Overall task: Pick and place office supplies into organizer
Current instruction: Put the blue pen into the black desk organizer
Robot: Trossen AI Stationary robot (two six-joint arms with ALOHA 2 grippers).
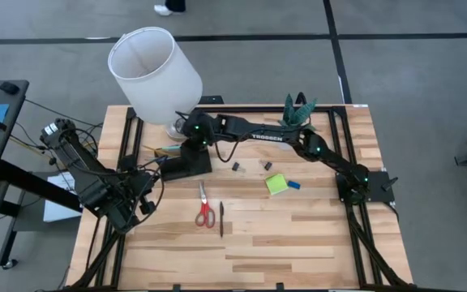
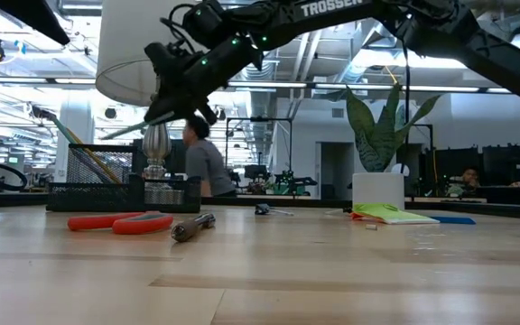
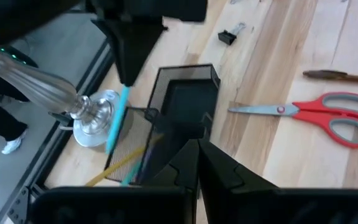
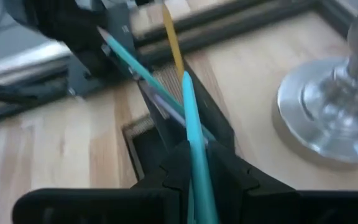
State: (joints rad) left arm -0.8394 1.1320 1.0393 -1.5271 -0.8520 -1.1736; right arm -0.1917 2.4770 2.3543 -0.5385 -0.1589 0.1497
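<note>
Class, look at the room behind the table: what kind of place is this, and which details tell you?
Probably an open robotics lab or workshop: exposed ceiling pipes, equipment-laden workbenches beyond the table, and a person there.

Wooden table [image 1: 298,243] bears organizer [image 1: 186,165], scissors [image 1: 205,209], lamp [image 1: 154,75].

A white-shaded lamp [image 1: 154,71] stands at the wooden counter's [image 1: 298,243] far left; a potted plant [image 1: 297,109] far centre-right.

The right gripper [image 1: 186,139] hangs over the organizer [image 1: 186,165], hemmed by the lamp [image 1: 154,75] just behind it. Ahead of it the table [image 1: 298,243] lies open past the scissors [image 1: 205,209].
</note>
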